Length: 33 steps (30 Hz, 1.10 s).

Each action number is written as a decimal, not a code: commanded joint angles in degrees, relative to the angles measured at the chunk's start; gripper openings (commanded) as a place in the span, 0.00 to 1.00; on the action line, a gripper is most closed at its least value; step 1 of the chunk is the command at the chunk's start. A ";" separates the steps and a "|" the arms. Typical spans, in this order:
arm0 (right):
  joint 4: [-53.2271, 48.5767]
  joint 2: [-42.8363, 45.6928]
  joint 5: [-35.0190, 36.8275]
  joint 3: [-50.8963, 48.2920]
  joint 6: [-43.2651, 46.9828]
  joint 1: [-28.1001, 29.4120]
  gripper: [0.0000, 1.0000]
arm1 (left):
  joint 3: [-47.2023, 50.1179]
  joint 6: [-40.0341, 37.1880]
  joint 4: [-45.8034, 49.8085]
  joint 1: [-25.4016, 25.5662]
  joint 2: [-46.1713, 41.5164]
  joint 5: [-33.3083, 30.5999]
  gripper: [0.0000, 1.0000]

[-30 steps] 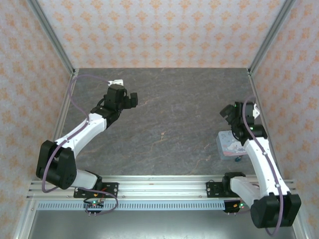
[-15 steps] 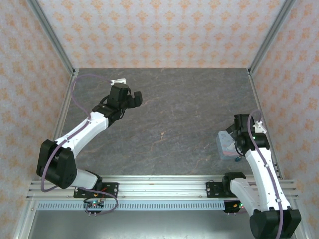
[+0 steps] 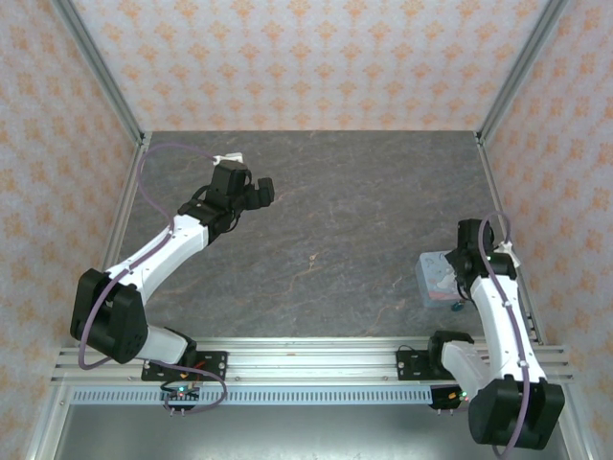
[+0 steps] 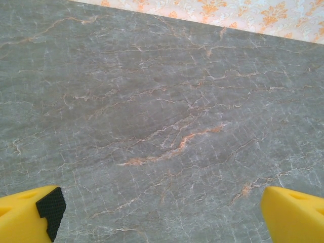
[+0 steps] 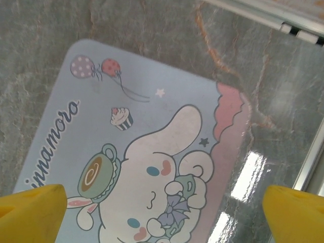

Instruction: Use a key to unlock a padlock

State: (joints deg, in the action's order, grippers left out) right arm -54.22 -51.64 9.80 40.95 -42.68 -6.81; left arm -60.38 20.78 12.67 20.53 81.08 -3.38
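Right gripper is held spread directly above the tin, probably staged for the padlock just beside that tin.

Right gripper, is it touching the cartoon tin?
Cannot tell. The right wrist view has the open right gripper over the tin, one finger overlapping its edge; neither contact nor gap shows plainly.
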 commanded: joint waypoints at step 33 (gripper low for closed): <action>25.28 -15.73 -22.35 10.38 2.40 11.72 0.85 | -3.78 4.14 3.89 2.72 0.84 0.86 1.00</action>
State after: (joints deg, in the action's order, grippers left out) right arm -24.43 -70.57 -14.81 50.24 -42.81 8.64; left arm -61.91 24.21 14.44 22.52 81.19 -2.07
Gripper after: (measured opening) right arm 0.844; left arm 0.999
